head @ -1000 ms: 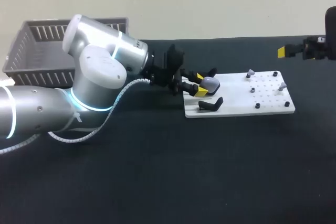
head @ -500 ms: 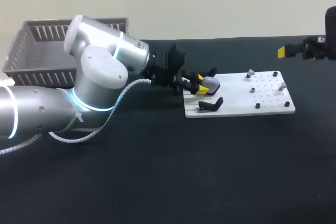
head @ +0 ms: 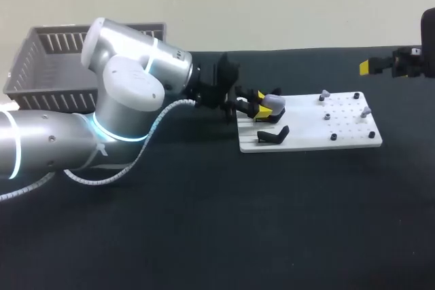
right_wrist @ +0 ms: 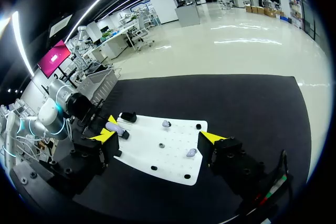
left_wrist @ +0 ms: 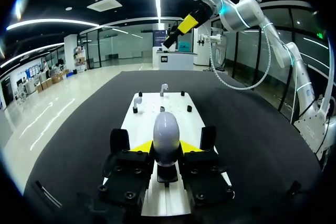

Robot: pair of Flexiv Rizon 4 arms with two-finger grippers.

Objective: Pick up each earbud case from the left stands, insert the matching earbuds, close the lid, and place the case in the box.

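Note:
A pale lavender earbud case (head: 272, 103) (left_wrist: 167, 136) sits between the yellow tips of my left gripper (head: 259, 104) (left_wrist: 166, 148), which is shut on its sides at the left end of the white board (head: 312, 132) (left_wrist: 176, 109). Beside it on the board stands an empty black stand (head: 273, 135). Two grey earbuds (head: 325, 93) (head: 365, 110) perch on pegs at the board's right end, and they show ahead of the left gripper as earbuds (left_wrist: 163, 86) (left_wrist: 137, 98). My right gripper (head: 382, 66) (right_wrist: 160, 137) hangs open, high above the table's right side.
A grey slatted basket (head: 42, 47) stands at the back left, behind my left arm. Small black pegs (head: 333, 137) dot the board's right half. Dark tabletop lies in front of the board.
The left gripper's fingers have closed on the case and raised it slightly off its stand. The right arm has not moved.

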